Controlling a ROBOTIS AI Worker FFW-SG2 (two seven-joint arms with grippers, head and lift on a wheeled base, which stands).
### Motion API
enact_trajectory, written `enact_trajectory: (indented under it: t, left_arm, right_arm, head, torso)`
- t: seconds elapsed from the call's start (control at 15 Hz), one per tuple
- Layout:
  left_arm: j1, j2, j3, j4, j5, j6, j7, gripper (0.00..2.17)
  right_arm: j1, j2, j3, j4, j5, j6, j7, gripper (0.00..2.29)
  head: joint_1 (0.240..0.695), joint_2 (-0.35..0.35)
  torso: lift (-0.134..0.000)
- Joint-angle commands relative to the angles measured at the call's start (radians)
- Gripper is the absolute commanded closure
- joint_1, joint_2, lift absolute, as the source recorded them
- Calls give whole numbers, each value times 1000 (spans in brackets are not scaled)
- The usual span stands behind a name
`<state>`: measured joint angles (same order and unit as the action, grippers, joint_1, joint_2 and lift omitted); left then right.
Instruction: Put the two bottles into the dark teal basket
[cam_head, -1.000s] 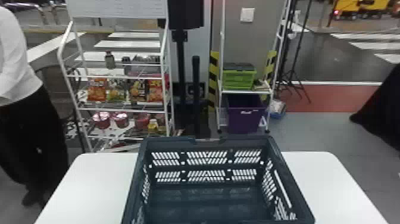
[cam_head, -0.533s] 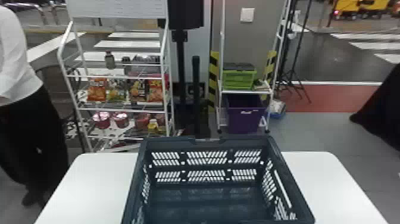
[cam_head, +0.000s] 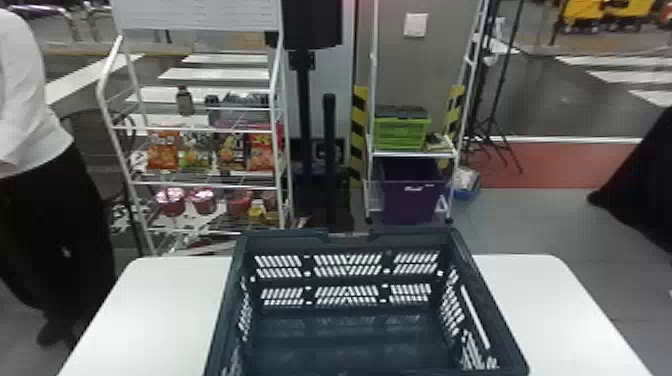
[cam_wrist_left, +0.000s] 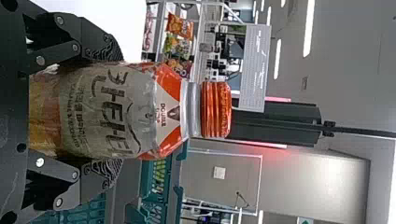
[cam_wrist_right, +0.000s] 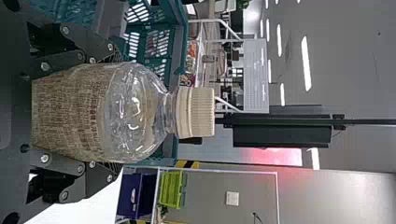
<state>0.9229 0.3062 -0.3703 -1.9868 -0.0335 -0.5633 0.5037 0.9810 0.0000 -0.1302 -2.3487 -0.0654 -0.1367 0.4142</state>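
Currently, both bottles in hand. My left claw (cam_wrist_left: 111, 112) is clamped on the orange-capped bottle (cam_wrist_left: 108, 105), one finger against each side. Bottle upright, cap up; pale grey label with dark lettering, orange band at the shoulder. Dark teal basket (cam_head: 410, 241) seen beyond it in the left wrist view, near; whether the bottle is over the rim or outside it, I cannot tell.

My right claw (cam_wrist_right: 114, 112) is clamped on the cream-capped bottle (cam_wrist_right: 130, 114), fingers on opposite sides of the body. Also upright, cap up. Clear shoulder, ridged cap, beige label covered in small print. Basket close behind this one too in the right wrist view; over it or beside it, cannot tell.

Head view: basket sits at bottom centre of the frame, open side up, slotted walls, standing on the white surface (cam_head: 540, 300), which spreads out to its left and right.

Background: white wire rack (cam_head: 205, 186) at upper left, with snack bags (cam_head: 162, 150) on a middle shelf and red tubs (cam_head: 202, 201) on the one below. Right of centre, a green crate (cam_head: 400, 134) on a shelf, purple bin (cam_head: 407, 197) beneath it. Black-and-yellow striped tape (cam_head: 358, 135) just left of that shelf.
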Motion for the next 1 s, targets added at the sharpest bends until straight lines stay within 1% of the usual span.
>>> enact_trajectory:
  t: [0.0,0.13,0.2,0.27,0.4,0.47,0.73,0.87,0.93]
  left_arm:
    - [5,1,-1,0,-3,-11,4,2145]
    - [8,1,-1,3,-3,-23,6,2145]
    - [10,1,-2,3,-3,-23,6,2145]
    - [10,1,-4,3,-6,-23,7,2145]
    - [11,2,-12,2,-11,-26,15,2145]
    - [14,4,-12,0,-14,-26,21,2145]
    - [24,10,-16,-1,-29,-20,26,2145]
    - [24,17,-30,-6,-29,-5,29,2145]
    - [19,24,-30,-12,-29,14,39,2145]
  right_arm:
    - [-33,1,-2,-64,9,99,0,2128]
    - [-70,1,-2,-123,26,185,0,2128]
    - [-79,1,0,-139,45,194,0,2125]
    - [-100,1,6,-153,56,234,-2,2125]
    - [-142,1,12,-156,67,240,-15,2125]
    - [-166,1,29,-153,76,247,-18,2125]
    - [-277,1,60,-121,119,314,-26,2125]
    - [-351,1,87,-92,157,403,-25,2125]
    - [-444,1,96,-96,176,569,-15,2125]
  head:
    - [499,0]
    - [499,0]
    - [499,0]
    - [499,0]
    - [499,0]
    - [499,0]
    - [499,0]
    - [499,0]
    - [499,0]
  torso:
    - [0]
    - [0]
    - [0]
    - [0]
    - [0]
    - [0]
    - [0]
    - [0]
    - [0]
